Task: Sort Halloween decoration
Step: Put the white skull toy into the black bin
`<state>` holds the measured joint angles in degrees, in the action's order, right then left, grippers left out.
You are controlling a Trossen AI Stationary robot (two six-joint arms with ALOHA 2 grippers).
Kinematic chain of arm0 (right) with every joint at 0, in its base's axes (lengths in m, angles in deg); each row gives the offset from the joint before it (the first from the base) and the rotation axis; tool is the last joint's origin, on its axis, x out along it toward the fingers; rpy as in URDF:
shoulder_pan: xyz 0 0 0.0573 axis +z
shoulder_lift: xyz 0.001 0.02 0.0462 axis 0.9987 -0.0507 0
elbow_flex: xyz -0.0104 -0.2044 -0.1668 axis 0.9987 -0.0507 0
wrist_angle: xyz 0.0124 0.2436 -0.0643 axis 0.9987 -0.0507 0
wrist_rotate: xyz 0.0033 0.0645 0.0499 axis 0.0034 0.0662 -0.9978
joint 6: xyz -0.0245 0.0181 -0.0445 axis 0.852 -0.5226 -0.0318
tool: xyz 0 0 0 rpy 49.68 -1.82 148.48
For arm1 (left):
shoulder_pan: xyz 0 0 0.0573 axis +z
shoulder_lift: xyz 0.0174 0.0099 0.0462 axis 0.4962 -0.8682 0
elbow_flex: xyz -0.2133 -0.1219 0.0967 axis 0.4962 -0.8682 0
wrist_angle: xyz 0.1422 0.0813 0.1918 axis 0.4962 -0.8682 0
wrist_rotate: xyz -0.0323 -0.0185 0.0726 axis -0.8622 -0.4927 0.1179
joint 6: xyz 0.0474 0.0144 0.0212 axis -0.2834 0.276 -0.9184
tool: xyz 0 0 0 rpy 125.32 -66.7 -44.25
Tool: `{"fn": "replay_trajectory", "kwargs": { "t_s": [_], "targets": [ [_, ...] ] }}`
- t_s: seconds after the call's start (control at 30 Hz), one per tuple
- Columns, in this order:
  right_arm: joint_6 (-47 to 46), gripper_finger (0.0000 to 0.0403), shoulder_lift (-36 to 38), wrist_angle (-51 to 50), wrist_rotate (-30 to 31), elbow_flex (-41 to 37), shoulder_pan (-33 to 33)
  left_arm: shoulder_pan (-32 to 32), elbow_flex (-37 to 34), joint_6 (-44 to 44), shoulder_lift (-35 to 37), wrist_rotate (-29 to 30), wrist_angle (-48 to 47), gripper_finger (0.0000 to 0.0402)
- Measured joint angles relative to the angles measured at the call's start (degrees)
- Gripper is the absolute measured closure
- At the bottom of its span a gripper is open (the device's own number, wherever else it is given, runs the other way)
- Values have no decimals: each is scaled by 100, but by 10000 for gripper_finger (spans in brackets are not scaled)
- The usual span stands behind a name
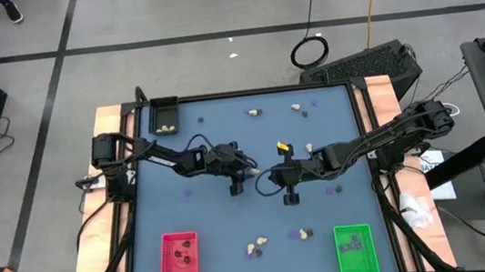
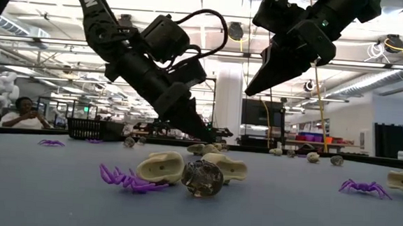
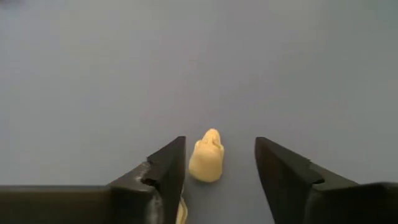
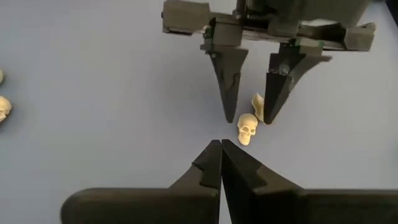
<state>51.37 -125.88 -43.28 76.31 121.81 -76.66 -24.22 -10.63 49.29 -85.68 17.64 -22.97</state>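
A cream-white skull (image 3: 206,163) lies on the blue table, one of the Halloween decoration trinkets. My left gripper (image 3: 221,163) is open just above the table, one finger on either side of the skull, apart from it. A second cream lump (image 4: 257,106) lies close by one finger (image 4: 277,87), partly hidden; whether they touch, I cannot tell. My right gripper (image 4: 221,148) is shut and empty, hanging higher, pointing at the same spot from the table's right. In the high view the left gripper (image 1: 250,166) and the right gripper (image 1: 264,174) meet mid-table.
A black tray (image 1: 164,116) with cream lumps stands far left, a red tray (image 1: 179,258) near left, a green tray (image 1: 356,251) near right. Loose trinkets lie scattered: cream lumps (image 2: 162,168), a black skull (image 2: 202,177), purple spiders (image 2: 124,178) near the front edge, others (image 1: 254,113) at the far edge.
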Motion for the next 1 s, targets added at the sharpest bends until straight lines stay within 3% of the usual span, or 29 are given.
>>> {"fn": "replay_trajectory", "kwargs": {
  "t_s": [0.2,0.6,1.0],
  "targets": [
    [0,403,0,43,0,0,0,3,197,-71,-243,2,-112,182],
    [42,403,0,51,-4,0,2,-101,330,-383,-411,1,-365,229],
    [107,403,0,211,-4,2,2,-178,320,-596,-411,39,-709,241]
  ]
}}
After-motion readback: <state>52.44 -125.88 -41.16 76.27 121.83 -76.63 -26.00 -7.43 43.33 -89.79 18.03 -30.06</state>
